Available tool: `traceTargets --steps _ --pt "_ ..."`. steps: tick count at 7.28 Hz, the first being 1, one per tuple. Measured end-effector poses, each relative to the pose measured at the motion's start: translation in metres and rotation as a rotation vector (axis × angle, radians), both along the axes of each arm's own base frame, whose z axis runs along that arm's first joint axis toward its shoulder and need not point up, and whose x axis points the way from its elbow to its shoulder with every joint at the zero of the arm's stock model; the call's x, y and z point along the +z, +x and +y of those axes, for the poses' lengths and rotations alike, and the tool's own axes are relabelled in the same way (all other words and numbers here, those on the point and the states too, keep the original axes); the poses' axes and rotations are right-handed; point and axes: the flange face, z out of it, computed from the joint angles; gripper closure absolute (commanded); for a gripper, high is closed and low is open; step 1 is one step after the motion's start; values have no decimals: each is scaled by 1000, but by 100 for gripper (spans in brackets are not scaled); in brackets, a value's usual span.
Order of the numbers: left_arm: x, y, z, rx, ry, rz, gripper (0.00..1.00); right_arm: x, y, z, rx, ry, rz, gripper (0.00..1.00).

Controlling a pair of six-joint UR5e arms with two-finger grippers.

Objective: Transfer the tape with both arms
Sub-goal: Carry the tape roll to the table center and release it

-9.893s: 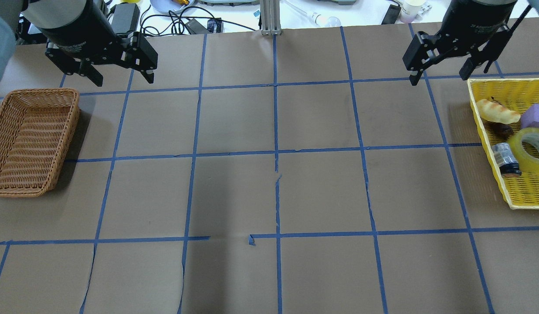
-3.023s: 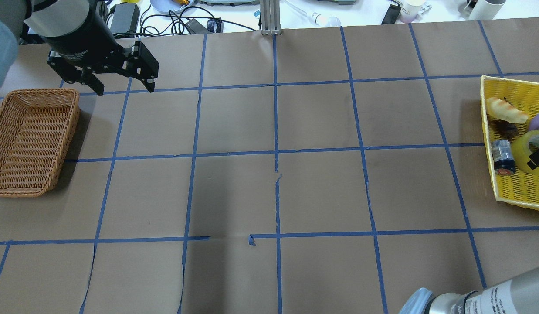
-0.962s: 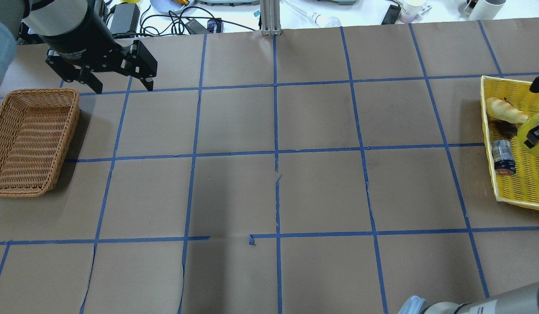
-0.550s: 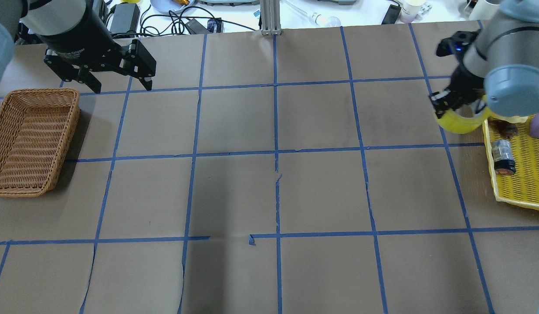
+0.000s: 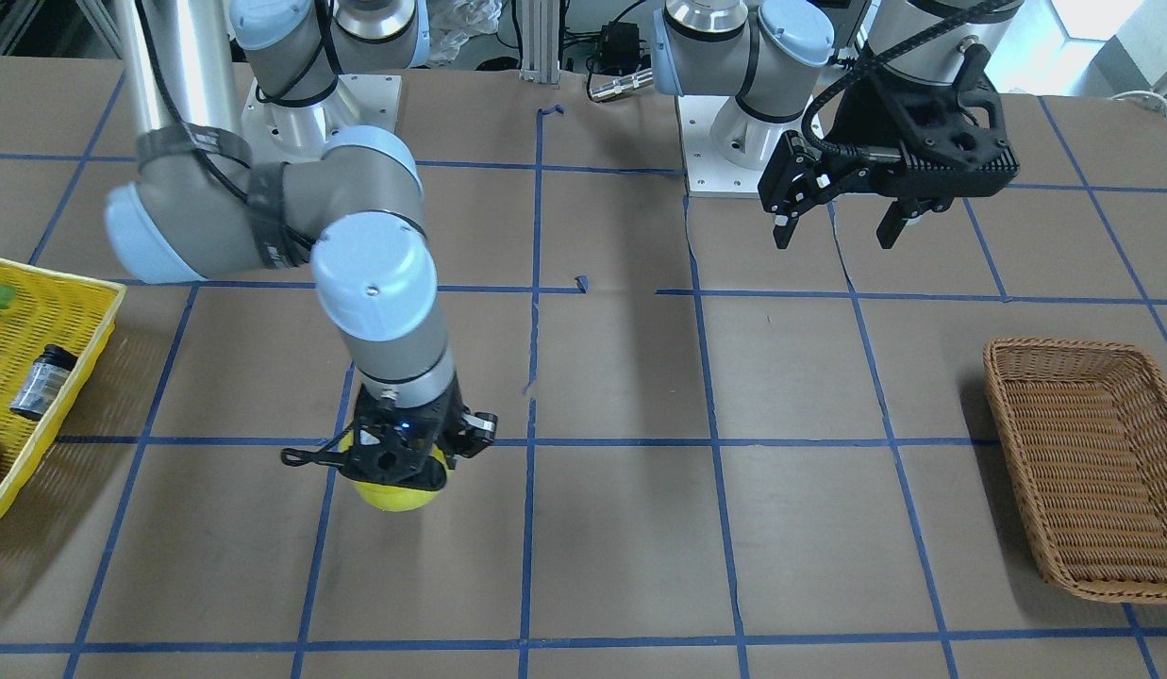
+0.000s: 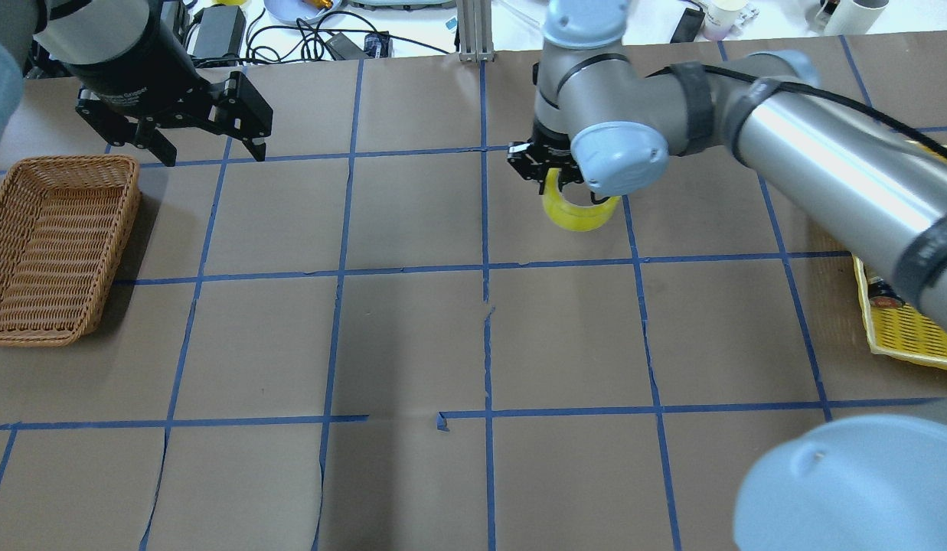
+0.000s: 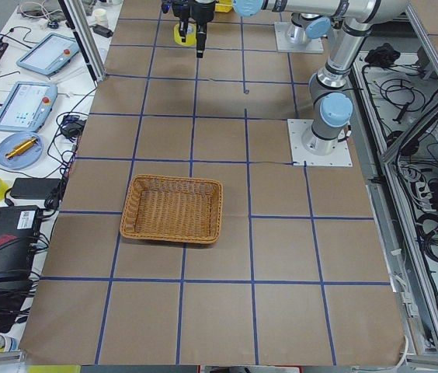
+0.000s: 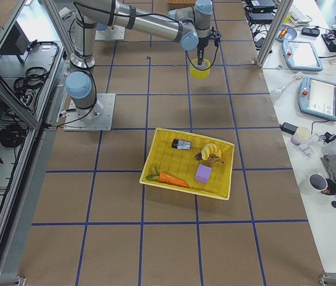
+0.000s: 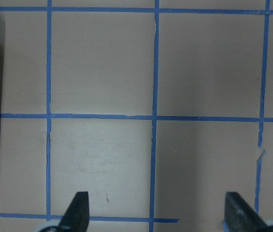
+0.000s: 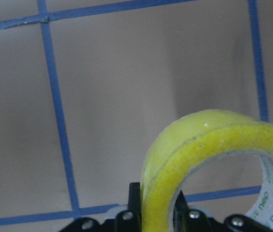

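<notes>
Tape (image 6: 582,213) is held aloft above the tabletop (image 6: 412,344), right of centre toward the far side. Its wall is pinched by the right end effector (image 6: 556,182). The left end effector (image 6: 211,153) is spread wide and empty at far left, just beyond the wicker basket (image 6: 60,245).

Step judged: carry to a handover point, well apart from the yellow basket (image 6: 902,329) at right.

Next, the roll should be presented mid-table with a free arc exposed. That arc is to be gripped by the left end effector after release on the table.
</notes>
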Motion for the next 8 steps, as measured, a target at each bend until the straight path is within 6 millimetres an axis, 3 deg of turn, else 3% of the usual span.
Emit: traceTargets --steps 1,2,3,4,6,8 --pt "0 1 0 3 -1 0 0 -24 37 -8 -59 -9 -15 100" --pt "1 3 0 5 0 -1 0 -44 62 -8 -105 -13 -28 100" --pt "1 3 0 6 2 -1 0 -58 79 -4 -140 -7 -35 94" --pt "0 3 0 6 4 -2 0 -68 94 2 -159 2 -39 1" --pt "0 3 0 6 5 -2 0 -71 108 9 -150 -1 -43 0" --pt "-3 3 -1 5 12 -2 0 -50 107 11 -124 -25 -51 0"
